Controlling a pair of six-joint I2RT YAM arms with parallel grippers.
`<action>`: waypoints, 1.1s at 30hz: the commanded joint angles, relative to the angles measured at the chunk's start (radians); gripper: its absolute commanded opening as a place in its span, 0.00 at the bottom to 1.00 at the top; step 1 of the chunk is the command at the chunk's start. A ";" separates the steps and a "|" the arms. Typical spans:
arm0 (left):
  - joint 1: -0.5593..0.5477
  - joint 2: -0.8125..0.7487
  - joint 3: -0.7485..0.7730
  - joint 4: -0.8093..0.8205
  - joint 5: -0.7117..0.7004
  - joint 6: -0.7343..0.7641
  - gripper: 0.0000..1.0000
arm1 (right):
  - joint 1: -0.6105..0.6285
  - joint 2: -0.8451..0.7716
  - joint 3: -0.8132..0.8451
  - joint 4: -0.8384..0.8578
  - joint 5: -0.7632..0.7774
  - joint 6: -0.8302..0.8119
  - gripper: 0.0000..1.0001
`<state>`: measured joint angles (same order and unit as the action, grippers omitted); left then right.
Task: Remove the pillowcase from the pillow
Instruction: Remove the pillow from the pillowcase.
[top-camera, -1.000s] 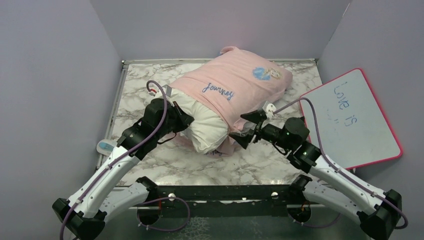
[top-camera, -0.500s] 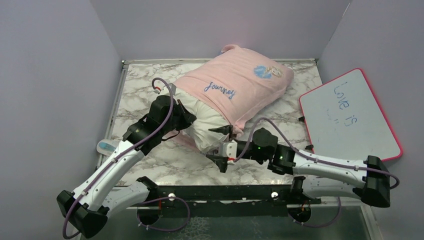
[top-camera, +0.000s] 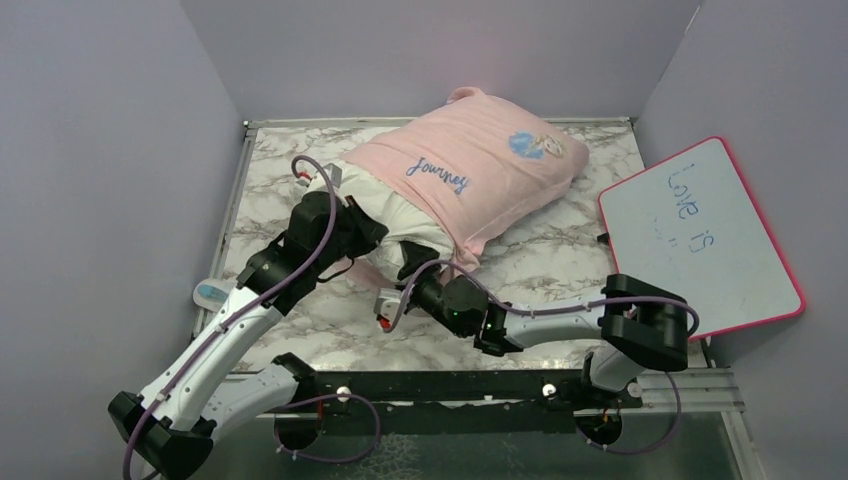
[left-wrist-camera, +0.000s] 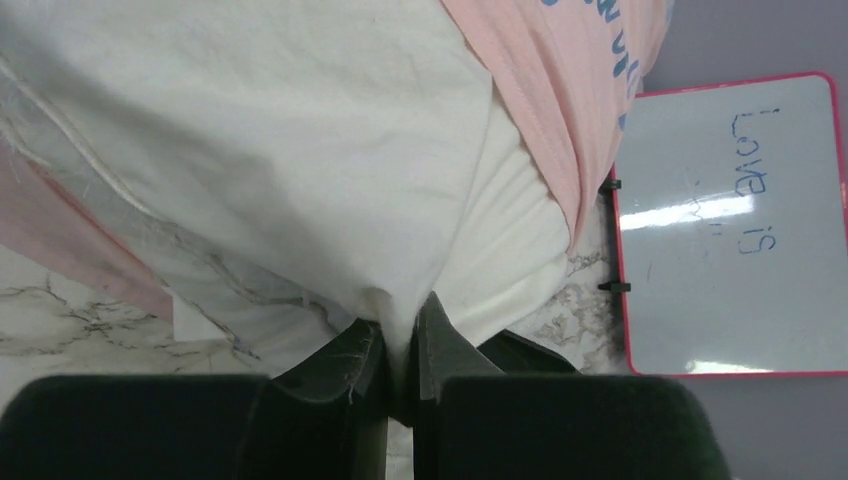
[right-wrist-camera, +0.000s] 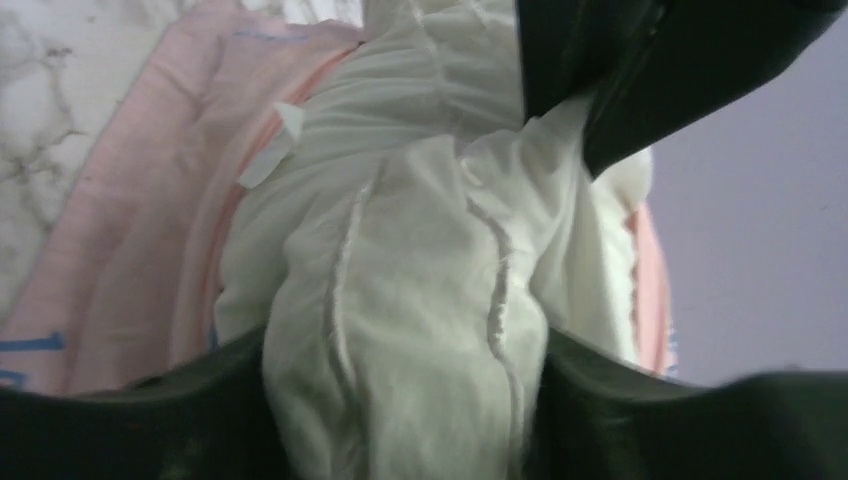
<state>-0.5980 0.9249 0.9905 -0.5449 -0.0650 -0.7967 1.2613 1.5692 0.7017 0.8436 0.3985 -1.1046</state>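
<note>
The pale pink pillowcase with the blue word "Journey" lies slanted at the back of the table and still covers the far part of the pillow. The plain white pillow sticks out of its near-left open end. My left gripper is shut on a pinch of the pillow's white fabric, as the left wrist view shows. My right gripper reaches in low from the right. In the right wrist view a thick bunch of the pillow is squeezed between its fingers. Pink pillowcase lies under the pillow there.
A pink-framed whiteboard reading "Love is" lies off the table's right edge and also shows in the left wrist view. A small white and blue object sits at the table's left edge. Grey walls close in the back and sides.
My right arm has swung from the pillowcase's near-right edge leftward across the front and closed on the pillow's exposed end. My left gripper keeps its hold and has barely moved.
</note>
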 joint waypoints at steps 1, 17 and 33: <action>-0.011 -0.133 0.003 0.029 -0.052 -0.019 0.29 | -0.028 -0.002 0.125 0.098 0.185 0.065 0.47; -0.011 -0.415 -0.073 -0.275 -0.438 -0.190 0.79 | -0.202 -0.209 0.567 -0.808 0.059 1.151 0.01; -0.001 -0.193 -0.149 0.077 -0.280 -0.108 0.83 | -0.205 -0.249 0.738 -1.058 0.056 1.174 0.01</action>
<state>-0.6044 0.7471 0.8402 -0.6216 -0.3580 -0.9382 1.0588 1.3750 1.3346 -0.2356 0.4355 0.0345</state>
